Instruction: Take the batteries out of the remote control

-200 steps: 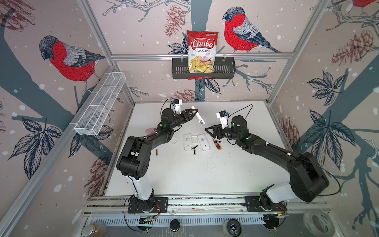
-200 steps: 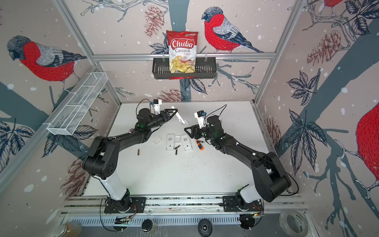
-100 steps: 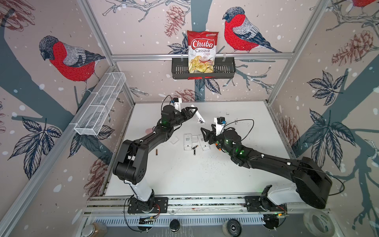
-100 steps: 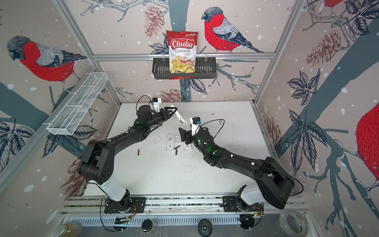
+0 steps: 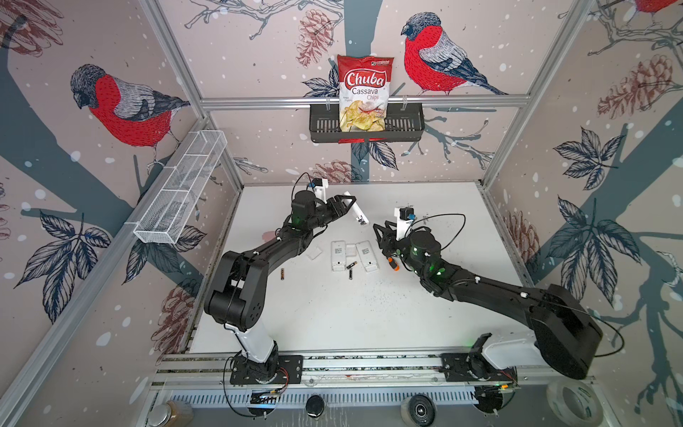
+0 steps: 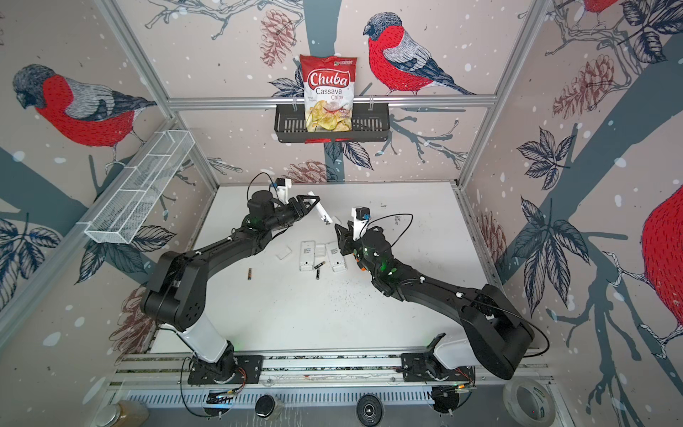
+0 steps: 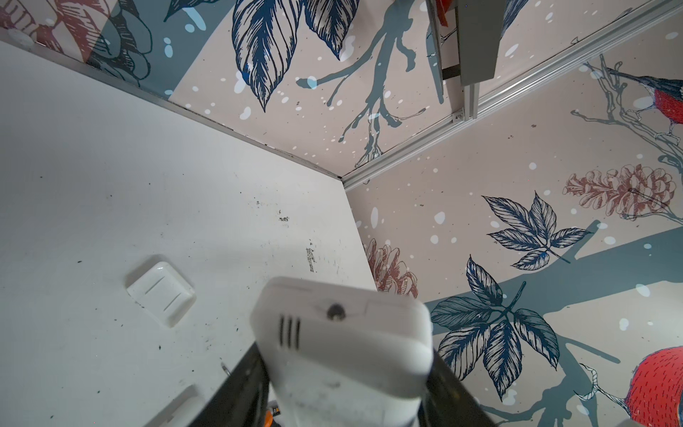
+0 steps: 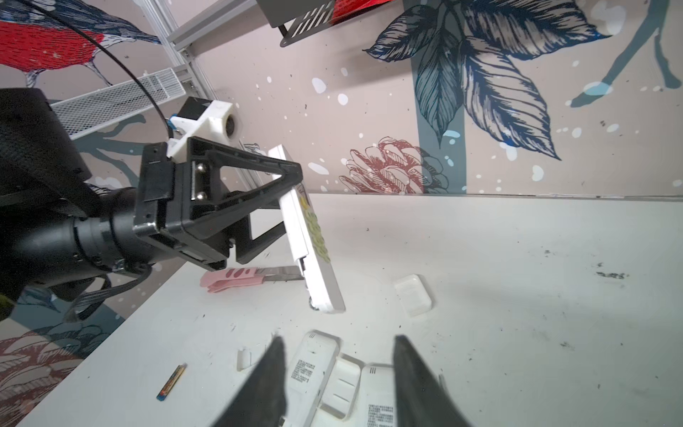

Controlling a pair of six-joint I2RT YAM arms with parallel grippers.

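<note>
My left gripper (image 5: 349, 207) is clamped on a white remote (image 5: 357, 215), holding it tilted in the air over the far part of the table (image 5: 369, 314). In the left wrist view its end sits between the jaws. My right gripper (image 5: 380, 226) hovers with its fingers (image 8: 271, 377) spread and nothing between them, just beside two more remotes (image 5: 338, 256) lying face down. Two batteries (image 5: 351, 265) lie close together between those remotes' near ends. A lone battery (image 5: 282, 273) rests well apart, by my left arm (the screwdriver (image 5: 394, 264) shows only its orange handle beside my right wrist).
</note>
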